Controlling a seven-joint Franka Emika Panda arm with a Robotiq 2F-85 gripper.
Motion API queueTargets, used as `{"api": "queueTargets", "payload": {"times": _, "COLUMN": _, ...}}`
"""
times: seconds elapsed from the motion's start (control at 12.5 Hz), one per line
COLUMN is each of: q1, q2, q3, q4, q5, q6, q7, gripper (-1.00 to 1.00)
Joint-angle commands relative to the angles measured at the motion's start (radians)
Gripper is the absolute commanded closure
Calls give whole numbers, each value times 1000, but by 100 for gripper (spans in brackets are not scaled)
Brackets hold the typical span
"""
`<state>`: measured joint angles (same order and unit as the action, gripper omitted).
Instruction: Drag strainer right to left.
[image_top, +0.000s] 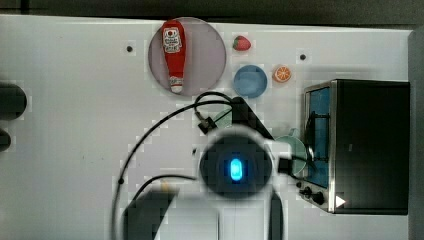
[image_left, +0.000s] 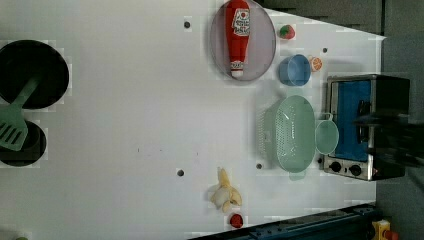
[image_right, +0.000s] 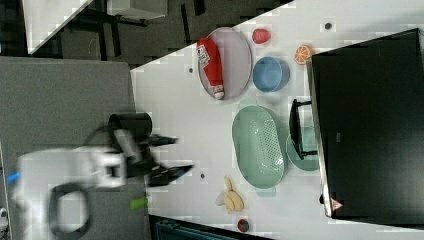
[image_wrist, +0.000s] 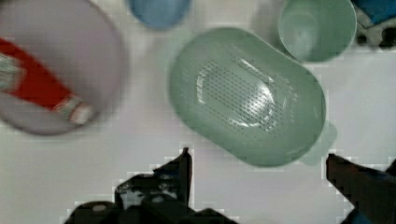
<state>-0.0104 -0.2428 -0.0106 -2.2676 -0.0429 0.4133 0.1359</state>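
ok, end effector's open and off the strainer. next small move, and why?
Probably lower the open end effector onto the strainer rim nearest it. In the wrist view the fingers are spread and touch nothing, and the strainer sits beside the mint cup by the toaster oven, so contact has to come before any drag.

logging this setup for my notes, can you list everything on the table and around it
strainer: one, pale green, right of table middle in the left view
cup: one, mint green, between strainer and oven
toaster oven: one, black and silver, blue door, the left view's right
bowl: one, blue, beside the plate
plate: one, grey, holds the bottle
ketchup bottle: one, red, lying on the plate
strawberry: one, red, past the plate
orange slice: one, orange, by the bowl
banana: one, yellow, peeled, near table edge
small red fruit: one, by the banana
pans: two, black, the left view's left
spatula: one, green, across the pans
gripper: one, black fingers open, above the table short of the strainer
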Motion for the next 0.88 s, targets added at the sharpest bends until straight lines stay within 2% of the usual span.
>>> {"api": "queueTargets", "payload": {"times": 0.08, "q1": -9, "q2": 90, "q3": -10, "q4": -65, "q5": 17, "q6": 134, "q7": 90, "gripper": -100}}
{"api": "queueTargets", "payload": {"times": 0.64, "q1": -4, "q2": 416, "q3": 31, "q4": -98, "q5": 18, "q6": 493, "q7": 510, "gripper": -100}}
{"api": "queueTargets", "payload": {"times": 0.88, "q1": 0, "q2": 524, "q3": 53, "q4": -99, "q5": 18, "q6": 607, "q7": 587, "gripper": -100}}
